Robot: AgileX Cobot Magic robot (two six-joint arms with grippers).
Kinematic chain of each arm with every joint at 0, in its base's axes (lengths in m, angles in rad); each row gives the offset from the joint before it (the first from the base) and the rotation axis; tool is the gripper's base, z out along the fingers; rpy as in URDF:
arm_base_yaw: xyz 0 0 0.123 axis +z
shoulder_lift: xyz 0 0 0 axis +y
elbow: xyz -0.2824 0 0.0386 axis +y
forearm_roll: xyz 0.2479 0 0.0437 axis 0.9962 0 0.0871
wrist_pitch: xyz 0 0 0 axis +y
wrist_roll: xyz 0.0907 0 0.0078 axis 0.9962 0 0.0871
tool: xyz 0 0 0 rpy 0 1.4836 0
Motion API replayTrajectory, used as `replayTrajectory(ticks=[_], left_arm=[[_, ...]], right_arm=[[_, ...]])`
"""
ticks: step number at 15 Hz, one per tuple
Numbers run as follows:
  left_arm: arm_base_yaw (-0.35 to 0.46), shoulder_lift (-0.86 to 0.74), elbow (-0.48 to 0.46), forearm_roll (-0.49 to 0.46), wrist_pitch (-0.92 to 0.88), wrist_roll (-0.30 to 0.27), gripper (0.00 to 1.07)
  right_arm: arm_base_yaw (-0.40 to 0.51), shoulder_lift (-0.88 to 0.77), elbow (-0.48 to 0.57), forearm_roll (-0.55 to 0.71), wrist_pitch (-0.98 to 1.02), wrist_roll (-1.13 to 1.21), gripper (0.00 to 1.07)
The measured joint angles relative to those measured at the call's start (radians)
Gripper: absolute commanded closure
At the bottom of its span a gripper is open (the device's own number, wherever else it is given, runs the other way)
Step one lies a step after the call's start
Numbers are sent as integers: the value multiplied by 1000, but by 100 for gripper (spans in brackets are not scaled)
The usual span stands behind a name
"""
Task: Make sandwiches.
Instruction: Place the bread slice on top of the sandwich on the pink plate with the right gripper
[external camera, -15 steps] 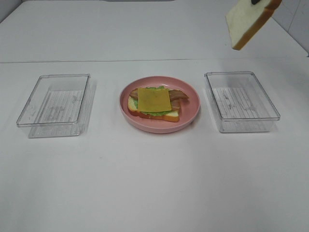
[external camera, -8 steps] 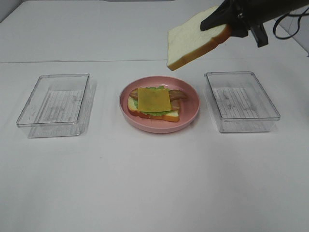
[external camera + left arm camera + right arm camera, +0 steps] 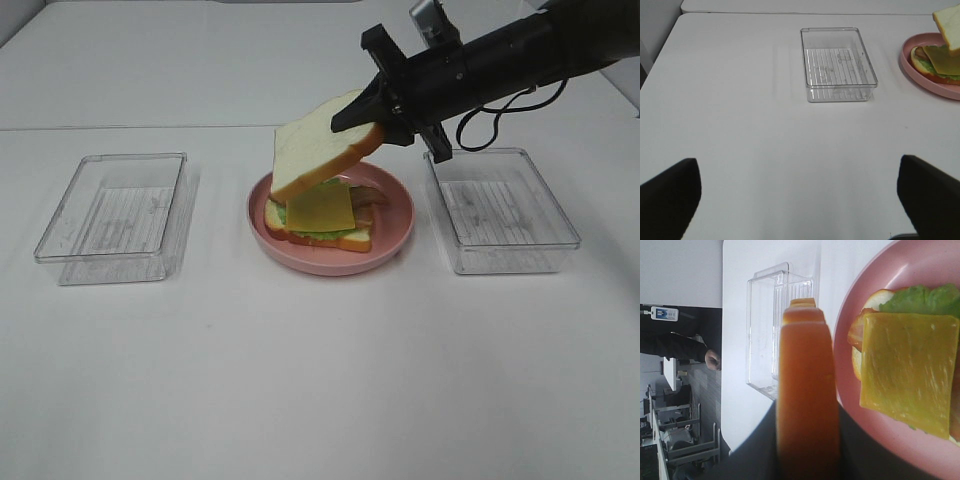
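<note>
Right end effector [image 3: 368,118] clamps bread slice [image 3: 322,152]; left end effector [image 3: 799,200] spread, overhead-unseen.

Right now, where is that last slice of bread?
In the exterior high view the bread slice hangs tilted in the air, pinched by the right gripper, just above the cheese-topped stack on the pink plate, between the two clear trays.

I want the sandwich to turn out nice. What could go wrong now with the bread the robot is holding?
The top bread slice hangs tilted over the cheese, pinched at one edge by the right gripper. Let go like this, it might land crooked or slide toward the pink plate. Pushing down could also shift the cheese off the stack.
</note>
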Motion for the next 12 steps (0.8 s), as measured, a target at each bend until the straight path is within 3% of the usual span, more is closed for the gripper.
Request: replayTrajectory(ticks=[3,10,12], left_arm=[[0,0,0,0,0,0,6],[0,0,0,0,0,0,6],[0,0,0,0,0,0,6]], right_arm=[[8,73,-64,19,-8,1,107],[11,142,-65,6,-11,11,107],[11,142,-65,-32,-16,30,83]])
